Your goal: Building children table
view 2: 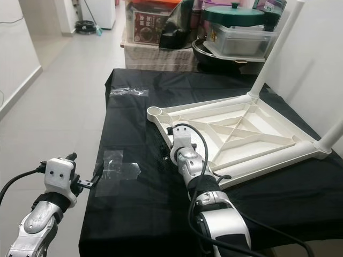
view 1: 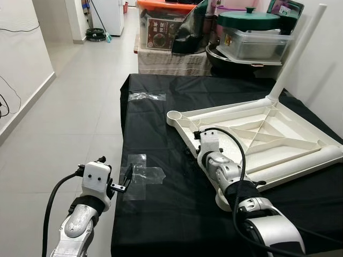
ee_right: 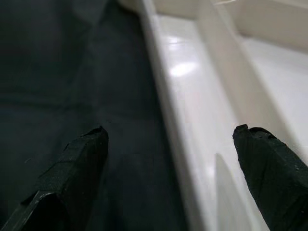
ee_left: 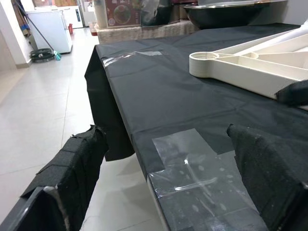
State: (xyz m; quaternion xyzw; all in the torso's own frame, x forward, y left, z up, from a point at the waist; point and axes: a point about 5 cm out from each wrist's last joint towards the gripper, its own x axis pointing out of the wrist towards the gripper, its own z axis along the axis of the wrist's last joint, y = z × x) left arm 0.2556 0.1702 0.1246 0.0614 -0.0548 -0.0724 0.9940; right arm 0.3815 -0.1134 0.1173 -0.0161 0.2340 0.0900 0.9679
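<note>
On the black cloth [view 1: 177, 176] covering the work surface there's a white plastic kids' table top [view 1: 252, 136] lying upside down, ribbed underside facing up, sitting toward the robot's right half of the cloth. One white leg [view 1: 297, 51] is already stuck in the far corner and pokes up at a slant, another leg [view 1: 300, 166] pokes up the same way from the right-hand corner of the top, and the corner socket [view 1: 175, 116] nearest the middle of the cloth has nothing in it. The right gripper [ee_right: 168, 168] is down at the near-left edge of the table top with its fingers [ee_right: 79, 163] spread wide, one over the black cloth and the other over the white plastic rim, so it straddles the edge without clamping anything. The left gripper [ee_left: 159, 163] hangs just off the left edge of the cloth, fingers parted too, nothing held, pointing at some patches of clear tape [view 1: 142, 174] stuck on the cloth near that edge. More tape [view 1: 146, 97] sits further back on the cloth. Behind it all there's a pile of stuff: a clear storage box [view 1: 257, 44] with a green lid [view 1: 248, 20] on top, plus a red-lidded bin [view 1: 163, 21], and grey floor tiles [view 1: 80, 107] off to the left.
</note>
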